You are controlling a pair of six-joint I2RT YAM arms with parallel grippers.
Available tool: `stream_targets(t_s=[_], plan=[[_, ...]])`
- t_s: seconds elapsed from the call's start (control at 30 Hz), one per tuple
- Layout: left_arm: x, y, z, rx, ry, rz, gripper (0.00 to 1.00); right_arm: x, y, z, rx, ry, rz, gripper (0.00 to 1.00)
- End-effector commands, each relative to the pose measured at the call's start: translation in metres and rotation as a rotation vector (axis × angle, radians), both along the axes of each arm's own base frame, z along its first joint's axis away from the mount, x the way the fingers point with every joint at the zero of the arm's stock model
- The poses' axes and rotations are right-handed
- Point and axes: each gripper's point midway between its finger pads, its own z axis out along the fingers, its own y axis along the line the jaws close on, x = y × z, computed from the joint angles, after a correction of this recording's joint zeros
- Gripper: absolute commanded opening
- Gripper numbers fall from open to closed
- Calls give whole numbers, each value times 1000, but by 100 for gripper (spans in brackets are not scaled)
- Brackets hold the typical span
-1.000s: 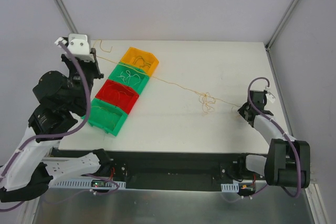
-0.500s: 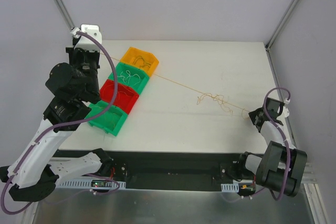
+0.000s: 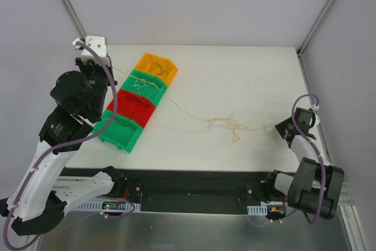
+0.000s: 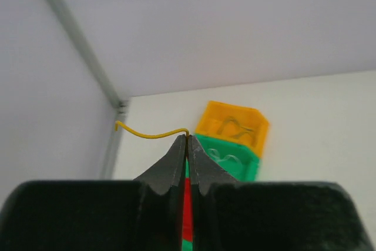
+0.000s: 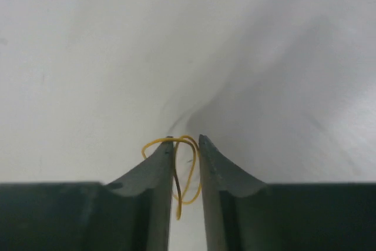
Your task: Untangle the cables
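Note:
The cables are hair-thin orange-yellow and tan wires. One long strand sags across the table from my left gripper (image 3: 101, 63) to my right gripper (image 3: 276, 127), with a small curly clump (image 3: 229, 123) right of centre. My left gripper (image 4: 188, 139) is raised at the far left corner and shut on a yellow wire end (image 4: 147, 135) that curls out to the left. My right gripper (image 5: 186, 140) is low at the table's right edge. Its jaws stand slightly apart with a yellow wire loop (image 5: 191, 168) lying between them.
A slanted row of bins stands on the left: orange (image 3: 155, 66), green (image 3: 144, 83), red (image 3: 130, 105), green (image 3: 120, 129), each with thin wires inside. Grey walls and metal posts close in the back and sides. The strand passes over the bins.
The strand was taut between both grippers and now hangs slack on the table. The clump has shifted left. My right gripper has moved slightly right and my left gripper has shifted slightly.

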Motion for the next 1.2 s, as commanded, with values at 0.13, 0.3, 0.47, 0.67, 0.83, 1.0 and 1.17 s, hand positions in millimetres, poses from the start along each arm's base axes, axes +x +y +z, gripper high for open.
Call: stream_targets(t_s=[0.13,0.3,0.47,0.67,0.83,1.0,1.17], plan=[[30,-176,-122,-305,462,-615,0,56,73,56,-172,-156,479,59],[33,-204,-179,-356,631,-658,0,58,93,69,-221,-183,561,73],[26,-210,-216,-385,720,-663,0,61,166,95,-188,-357,814,85],[11,-208,-248,-427,787,-657,0,49,272,77,225,-168,1020,68],[-2,-213,-282,-451,867,-677,0,37,298,64,267,-116,1022,61],[-13,-221,-314,-436,935,-704,0,23,314,51,280,-65,1026,61],[-23,-232,-335,-449,982,-734,0,17,322,38,282,-5,981,58]])
